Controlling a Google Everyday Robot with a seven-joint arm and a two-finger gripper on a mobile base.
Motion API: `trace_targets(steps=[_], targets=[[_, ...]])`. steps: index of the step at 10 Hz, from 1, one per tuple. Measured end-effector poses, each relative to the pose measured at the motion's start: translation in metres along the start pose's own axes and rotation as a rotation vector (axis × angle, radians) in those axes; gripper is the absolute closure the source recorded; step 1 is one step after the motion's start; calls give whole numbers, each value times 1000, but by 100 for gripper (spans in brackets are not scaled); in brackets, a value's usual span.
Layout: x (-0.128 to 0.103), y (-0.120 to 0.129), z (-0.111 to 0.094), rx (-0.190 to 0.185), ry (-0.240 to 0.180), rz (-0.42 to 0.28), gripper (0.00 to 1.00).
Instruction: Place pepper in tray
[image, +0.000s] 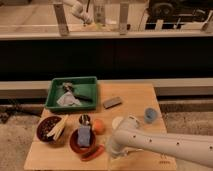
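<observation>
Beside the gripper (110, 150), whose state I cannot tell, lies the slim red-orange pepper (93, 152).

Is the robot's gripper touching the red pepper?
Cannot tell. In the camera view the gripper is down at the pepper's right end, but the arm hides where they would meet.

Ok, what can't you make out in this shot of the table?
1. Camera view: the claw, low beside the pepper, is mostly covered by the white arm above it.
2. Camera view: the items in the tray are too small to name.
3. Camera view: the arm is cut off by the right edge.
</observation>
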Motion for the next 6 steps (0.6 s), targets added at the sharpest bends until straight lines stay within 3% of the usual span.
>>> trace_targets(steps=[3,6], targets=[[-8,-10,-2,21,8,33,20],[-1,-17,6,31,-4,59,20]])
